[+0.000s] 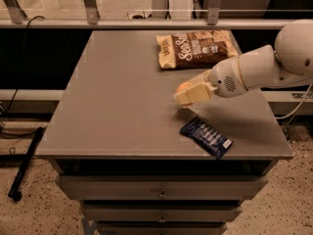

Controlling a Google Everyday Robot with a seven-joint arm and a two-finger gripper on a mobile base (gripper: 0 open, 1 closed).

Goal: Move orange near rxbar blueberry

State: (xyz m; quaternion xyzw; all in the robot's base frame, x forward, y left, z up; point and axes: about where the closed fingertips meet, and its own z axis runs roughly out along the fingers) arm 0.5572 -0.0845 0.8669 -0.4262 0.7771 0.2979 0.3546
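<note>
The orange shows as a small orange patch between the pale fingers of my gripper, which is shut on it and holds it just above the grey table. The arm reaches in from the right. The rxbar blueberry, a flat dark blue bar with white lettering, lies on the table near the front right, a short way below and right of the gripper. Most of the orange is hidden by the fingers.
A brown-and-yellow snack bag lies at the back of the table, behind the gripper. The table has drawers under its front edge. A black pole lies on the floor at the left.
</note>
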